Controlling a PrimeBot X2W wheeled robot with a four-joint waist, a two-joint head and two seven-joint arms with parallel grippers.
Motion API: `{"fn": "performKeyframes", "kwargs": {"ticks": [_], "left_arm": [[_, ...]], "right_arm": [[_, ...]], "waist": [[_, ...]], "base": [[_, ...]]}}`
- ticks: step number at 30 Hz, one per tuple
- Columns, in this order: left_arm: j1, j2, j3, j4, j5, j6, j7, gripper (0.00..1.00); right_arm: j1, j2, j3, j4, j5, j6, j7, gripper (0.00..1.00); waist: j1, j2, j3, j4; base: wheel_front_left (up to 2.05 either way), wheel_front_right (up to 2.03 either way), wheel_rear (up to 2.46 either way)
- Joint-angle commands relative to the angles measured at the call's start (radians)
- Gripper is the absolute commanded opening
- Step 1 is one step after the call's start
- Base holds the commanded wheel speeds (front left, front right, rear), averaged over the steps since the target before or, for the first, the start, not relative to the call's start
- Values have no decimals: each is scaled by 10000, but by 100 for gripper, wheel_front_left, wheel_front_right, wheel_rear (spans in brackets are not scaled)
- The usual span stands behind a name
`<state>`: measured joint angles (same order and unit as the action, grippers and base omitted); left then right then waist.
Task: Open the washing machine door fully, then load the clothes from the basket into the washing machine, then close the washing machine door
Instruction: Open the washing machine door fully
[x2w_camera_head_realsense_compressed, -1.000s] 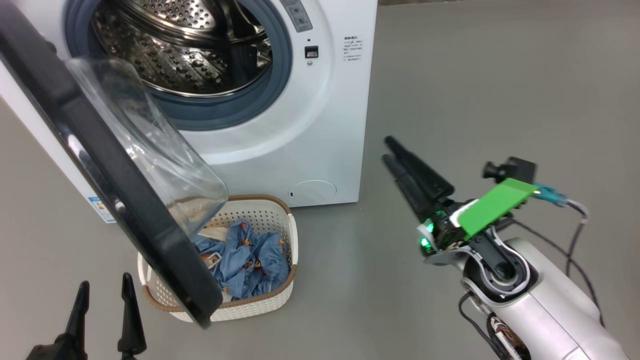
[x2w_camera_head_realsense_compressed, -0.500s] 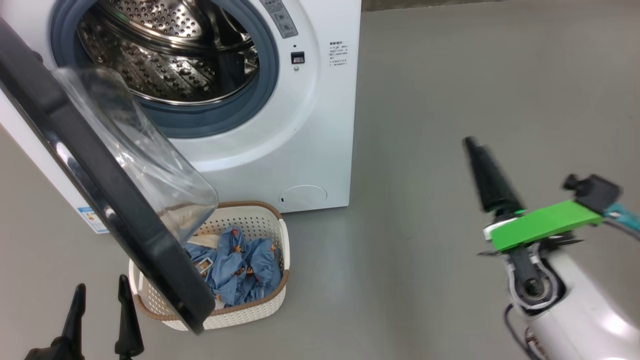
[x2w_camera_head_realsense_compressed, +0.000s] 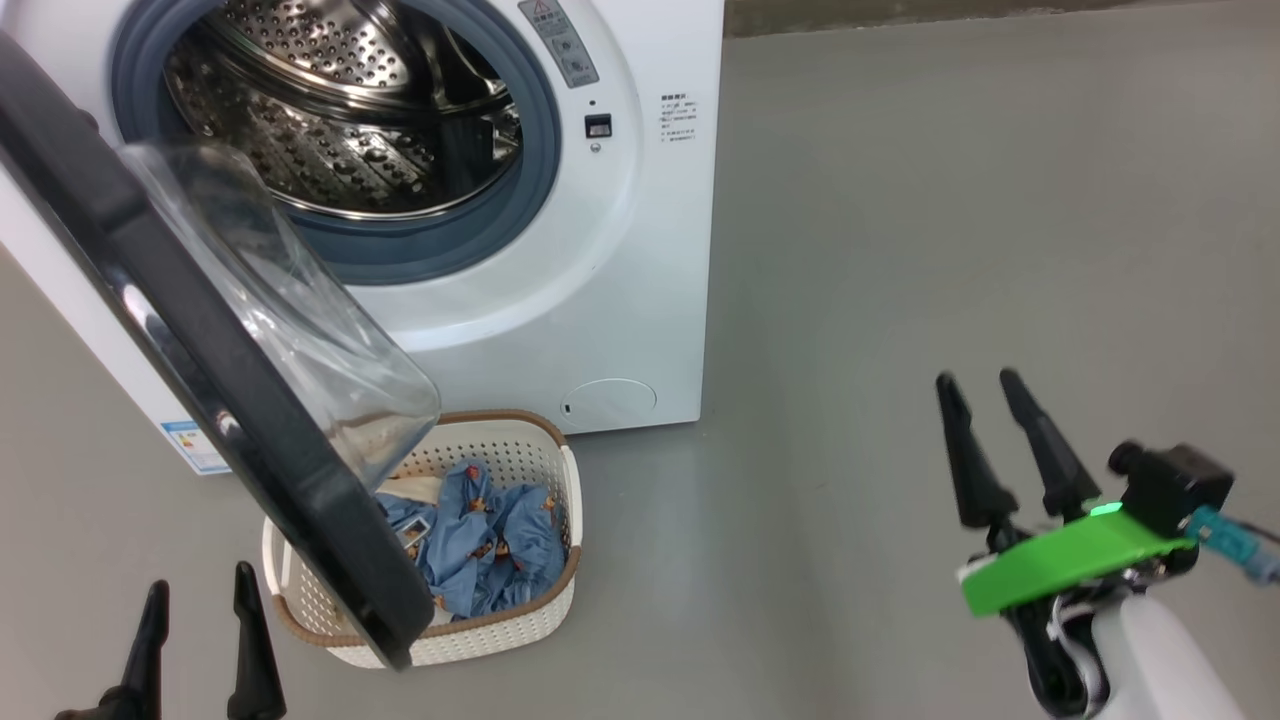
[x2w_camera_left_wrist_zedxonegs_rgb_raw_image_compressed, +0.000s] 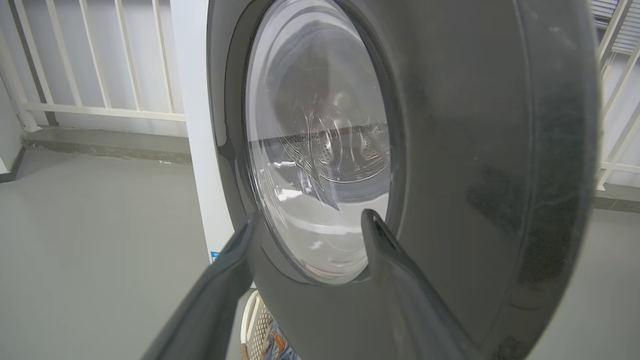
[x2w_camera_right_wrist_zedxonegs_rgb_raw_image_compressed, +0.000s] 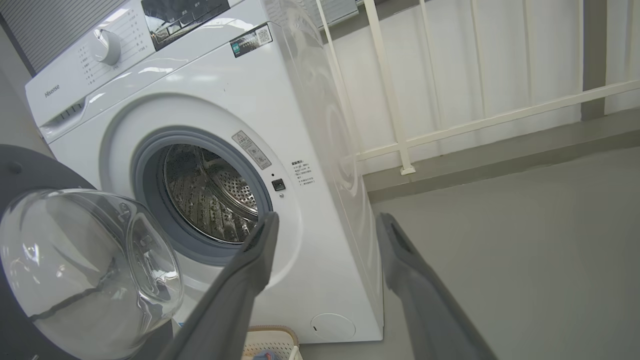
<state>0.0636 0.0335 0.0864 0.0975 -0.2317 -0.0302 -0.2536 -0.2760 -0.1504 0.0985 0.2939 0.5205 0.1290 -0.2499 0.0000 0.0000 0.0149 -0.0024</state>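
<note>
The white washing machine (x2w_camera_head_realsense_compressed: 640, 300) stands at the upper left with its steel drum (x2w_camera_head_realsense_compressed: 330, 130) exposed. The washing machine door (x2w_camera_head_realsense_compressed: 200, 400), a black ring with a clear glass bowl, is swung out towards me and overhangs the basket (x2w_camera_head_realsense_compressed: 500, 630). The clothes (x2w_camera_head_realsense_compressed: 500, 540), blue printed fabric and a cream piece, lie in the basket, partly hidden by the door. My left gripper (x2w_camera_head_realsense_compressed: 198, 578) is open low at the left, close to the door's outer face (x2w_camera_left_wrist_zedxonegs_rgb_raw_image_compressed: 475, 150). Far off at the lower right, my right gripper (x2w_camera_head_realsense_compressed: 977, 378) is open and empty, pointing at the machine (x2w_camera_right_wrist_zedxonegs_rgb_raw_image_compressed: 310, 125).
Grey floor (x2w_camera_head_realsense_compressed: 900, 250) stretches open to the right of the machine. A white railing (x2w_camera_right_wrist_zedxonegs_rgb_raw_image_compressed: 450, 130) on a low kerb runs behind it. A round service flap (x2w_camera_head_realsense_compressed: 608, 398) sits low on the machine's front, just above the basket.
My right arm has swung back from near the machine's lower right corner to the lower right, turning so both fingers show side by side. The head camera shifted slightly. The left gripper stayed put.
</note>
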Motion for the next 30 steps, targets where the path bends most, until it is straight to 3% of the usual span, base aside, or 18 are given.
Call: {"fn": "performKeyframes", "kwargs": {"ticks": [1,12,30], "left_arm": [[-74,168,292,-302,31,67,-82,100],[71,168,128,-303,114,139,-82,100],[73,167,-34,-70,234,42,-82,100]], "right_arm": [[152,64,141,-329,-413,17,-117,100],[1077,522,-447,-489,-3094,17,-117,100],[1479,901,-1010,-291,-4416,17,-118,100]], "waist": [[0,0,-12,10],[0,0,-70,25],[0,0,-167,124]], "base": [[0,0,0],[0,0,0],[0,0,0]]}}
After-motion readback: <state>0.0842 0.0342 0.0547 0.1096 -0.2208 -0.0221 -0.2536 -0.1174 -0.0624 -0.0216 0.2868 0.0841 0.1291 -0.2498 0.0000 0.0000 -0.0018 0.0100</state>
